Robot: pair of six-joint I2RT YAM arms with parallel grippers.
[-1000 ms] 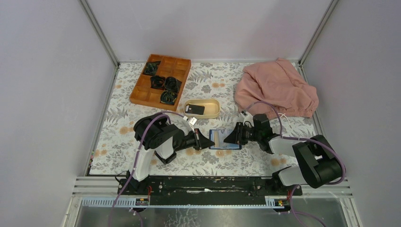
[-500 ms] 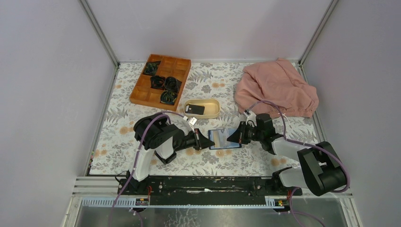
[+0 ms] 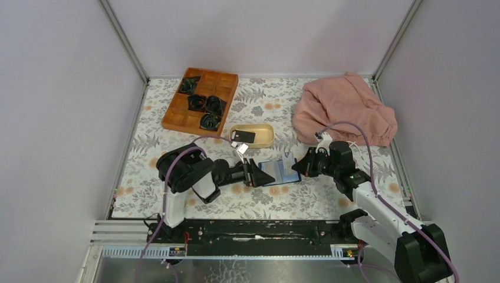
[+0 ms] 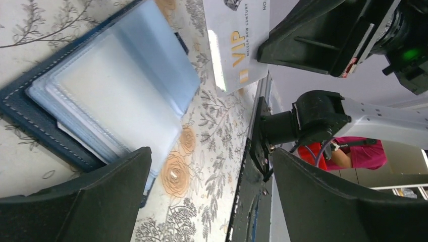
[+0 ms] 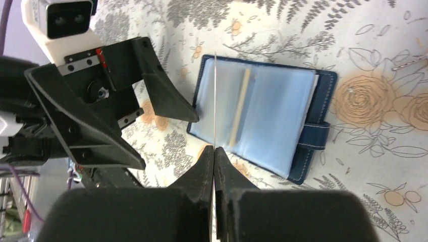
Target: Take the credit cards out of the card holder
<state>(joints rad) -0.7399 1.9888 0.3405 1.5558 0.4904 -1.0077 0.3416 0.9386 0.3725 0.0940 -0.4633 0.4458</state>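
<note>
I see the holder open on the counter, centre front, between the two claws. Navy case, white stitching, snap tab at one end, clear pale-blue sleeves fanned inside, a tan stripe showing through one sleeve.

The right claw is clenched on a pale card with gold "VIP" print. The card is out of the sleeves; the right wrist cam sees it edge-on over the holder. I can't tell if it touches the holder. The left claw is released, fingers spread wide just off the holder's end nearest the left arm.

A black card sits in the beige dish behind the holder.

Versus a second ago: the left claw was shut at the holder's edge and has now let go. The right claw was over the sleeves, part open; it has since closed and pulled back to its own side with the card.
</note>
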